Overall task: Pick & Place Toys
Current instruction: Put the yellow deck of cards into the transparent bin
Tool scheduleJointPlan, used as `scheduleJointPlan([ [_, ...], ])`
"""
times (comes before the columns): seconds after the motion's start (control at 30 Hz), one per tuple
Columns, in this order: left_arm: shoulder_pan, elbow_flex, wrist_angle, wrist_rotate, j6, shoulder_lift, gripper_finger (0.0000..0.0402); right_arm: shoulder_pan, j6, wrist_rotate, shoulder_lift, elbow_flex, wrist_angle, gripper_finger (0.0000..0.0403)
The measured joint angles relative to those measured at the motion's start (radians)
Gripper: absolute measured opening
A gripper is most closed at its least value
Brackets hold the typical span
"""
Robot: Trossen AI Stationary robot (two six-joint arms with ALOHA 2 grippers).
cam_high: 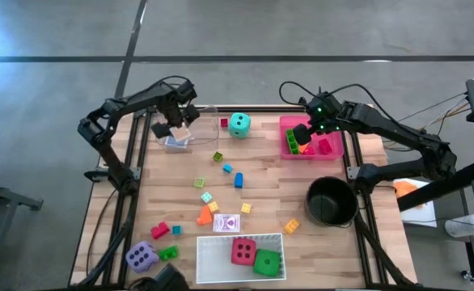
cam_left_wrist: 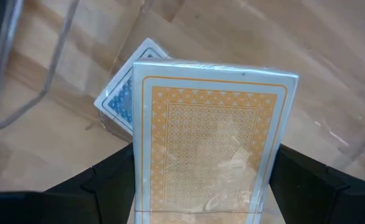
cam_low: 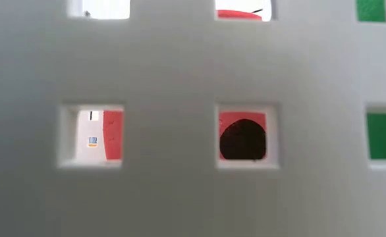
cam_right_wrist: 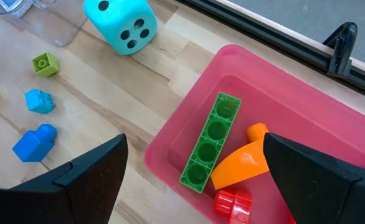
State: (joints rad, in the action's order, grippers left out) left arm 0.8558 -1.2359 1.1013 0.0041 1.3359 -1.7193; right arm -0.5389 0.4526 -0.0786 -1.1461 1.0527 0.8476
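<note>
My left gripper [cam_high: 176, 129] points down over the clear tray [cam_high: 209, 111] at the far left and is shut on an orange-backed pack of playing cards [cam_left_wrist: 207, 143]. A blue-backed pack [cam_left_wrist: 121, 94] lies on the tray floor beneath it. My right gripper [cam_high: 306, 136] hangs open over the pink tray [cam_high: 289, 121] and holds nothing. That tray holds a long green block [cam_right_wrist: 210, 143], an orange block [cam_right_wrist: 241, 163] and a red block [cam_right_wrist: 232, 202]. The teal die [cam_high: 239, 124] sits on the table between the two trays. My left gripper pinches the orange pack between its two fingers, one on each long edge [cam_left_wrist: 139, 186]. The fingers come from above and point down, at the sides of the pack. The pack is held roughly flat between them. It is clear of the tray floor.
A white tray [cam_high: 213, 242] at the near edge holds a red die [cam_high: 243, 250] and a green die [cam_high: 267, 261]; its holed wall [cam_low: 180, 79] fills the low view. The purple die [cam_high: 141, 256], a card [cam_high: 227, 223], scattered small blocks and a black pot [cam_high: 331, 202] stand on the table.
</note>
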Motion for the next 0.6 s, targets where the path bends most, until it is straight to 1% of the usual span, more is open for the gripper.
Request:
scheduleJointPlan([
  [0.17,0.000,0.016,0.001,0.034,0.049,-0.021,0.0301,0.000,0.000,0.000,0.000,0.000,0.000,0.0366],
  [0.43,0.000,0.123,-0.108,0.065,0.061,-0.016,0.0301,0.000,0.000,0.000,0.000,0.000,0.000,0.0366],
  [0.6,0.000,0.153,-0.139,0.065,0.087,-0.013,0.0301,0.000,0.000,0.000,0.000,0.000,0.000,0.0366],
])
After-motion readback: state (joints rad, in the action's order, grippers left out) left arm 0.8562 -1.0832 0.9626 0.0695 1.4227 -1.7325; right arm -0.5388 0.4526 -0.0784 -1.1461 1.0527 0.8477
